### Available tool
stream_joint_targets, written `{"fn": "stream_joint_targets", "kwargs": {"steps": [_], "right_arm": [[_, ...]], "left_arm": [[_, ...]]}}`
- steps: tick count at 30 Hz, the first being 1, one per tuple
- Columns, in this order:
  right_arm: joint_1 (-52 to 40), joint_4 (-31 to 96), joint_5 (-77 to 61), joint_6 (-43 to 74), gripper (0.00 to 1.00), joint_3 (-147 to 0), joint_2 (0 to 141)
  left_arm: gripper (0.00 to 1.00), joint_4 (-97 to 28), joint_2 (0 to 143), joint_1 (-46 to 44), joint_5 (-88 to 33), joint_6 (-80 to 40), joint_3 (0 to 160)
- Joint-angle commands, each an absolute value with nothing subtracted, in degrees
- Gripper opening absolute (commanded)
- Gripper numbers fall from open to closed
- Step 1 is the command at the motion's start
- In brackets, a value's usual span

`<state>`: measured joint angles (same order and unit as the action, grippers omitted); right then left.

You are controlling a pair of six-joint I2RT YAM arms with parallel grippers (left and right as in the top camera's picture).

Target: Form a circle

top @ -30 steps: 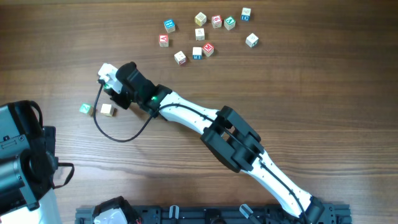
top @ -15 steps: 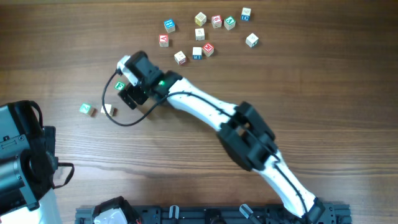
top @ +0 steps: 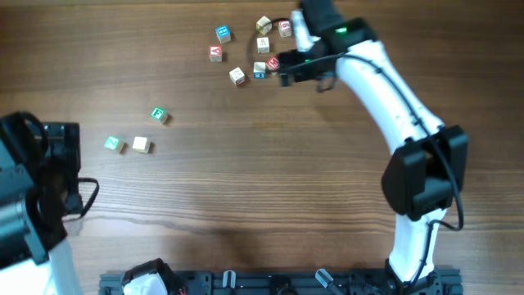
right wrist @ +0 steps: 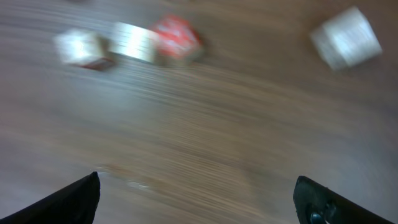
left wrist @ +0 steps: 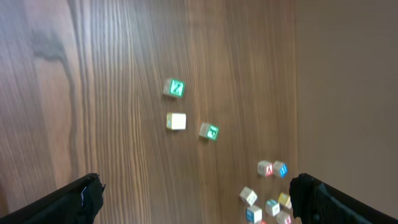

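Note:
Three small pale letter cubes lie apart at the table's left: a green-faced cube point(top: 159, 115), a second green-faced one point(top: 113, 144) and a plain one point(top: 141, 145). They form a loose cluster, no ring. The left wrist view shows the same cubes point(left wrist: 176, 121) well ahead of my open left gripper point(left wrist: 199, 202), which holds nothing. My right gripper point(top: 303, 75) hovers over the larger scatter at the top, open and empty. In the blurred right wrist view, my right gripper point(right wrist: 199, 199) has a red-faced cube point(right wrist: 177, 34) ahead of it.
Several more letter cubes point(top: 237, 76) are scattered at the top centre, some hidden under the right arm point(top: 385, 90). The left arm's body point(top: 33, 197) fills the left edge. A black rail point(top: 270, 283) runs along the front edge.
My right gripper opened and let go of a green-faced cube beside the left cluster. The arm then swung right and up to the top scatter. The left arm moved a little.

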<state>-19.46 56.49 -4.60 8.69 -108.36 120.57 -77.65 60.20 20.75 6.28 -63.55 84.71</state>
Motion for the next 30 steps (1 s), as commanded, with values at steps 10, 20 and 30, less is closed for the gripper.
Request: {"fn": "stream_joint_targets", "kwargs": {"steps": [10,20,30], "right_arm": [[-15.68,47.79,-15.46,15.35,1.00,-83.44,121.62],[-15.73,46.17,-20.38,18.37,1.00,-81.14,121.62],[-15.90,44.49,-20.14,21.19,0.99,-81.14,121.60]], "left_arm": [[1.00,-67.18,89.69,13.10,-2.33,-30.81,84.73],[1.00,-64.29,108.18,8.84,-1.39,-18.57,84.73],[0.88,-58.74,114.13,8.73,5.43,-16.69,80.62]]}}
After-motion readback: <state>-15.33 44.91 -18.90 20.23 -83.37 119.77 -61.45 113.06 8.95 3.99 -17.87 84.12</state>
